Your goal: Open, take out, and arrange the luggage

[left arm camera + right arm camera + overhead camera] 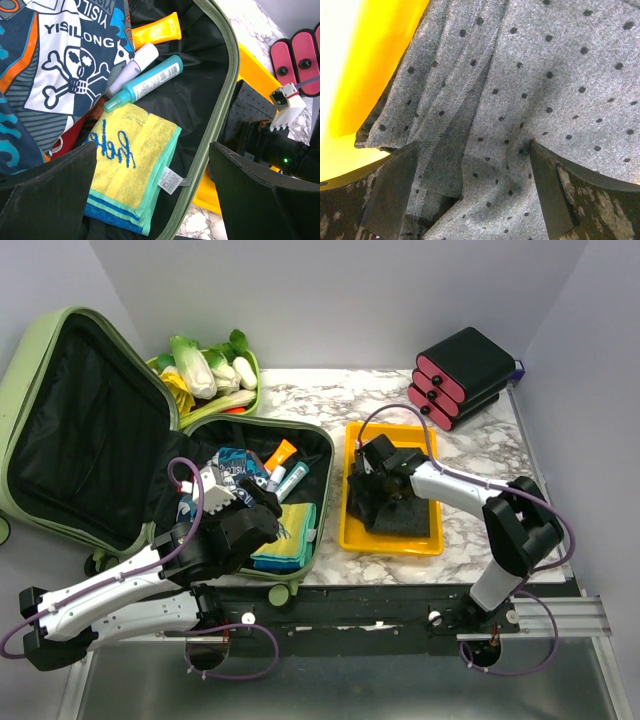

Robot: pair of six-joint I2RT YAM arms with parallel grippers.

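Note:
The sage-green luggage (90,420) lies open, its lid leaning back at the left. Its base holds a yellow and blue towel (285,525), a skull-print cloth (235,465), a teal bottle (293,477) and an orange tube (281,453). My left gripper (262,502) hovers over the base, open and empty. In the left wrist view its jaws (152,150) stand wide apart over the towel (132,150) and the luggage rim (220,100). My right gripper (368,468) is open, its tips (473,145) down on a grey dotted cloth (545,75) in the yellow tray (425,540).
A green basket of vegetables (215,370) stands behind the luggage base. A black box with pink-red ends (465,375) sits at the back right corner. The marble table ends close in front of the tray and the luggage.

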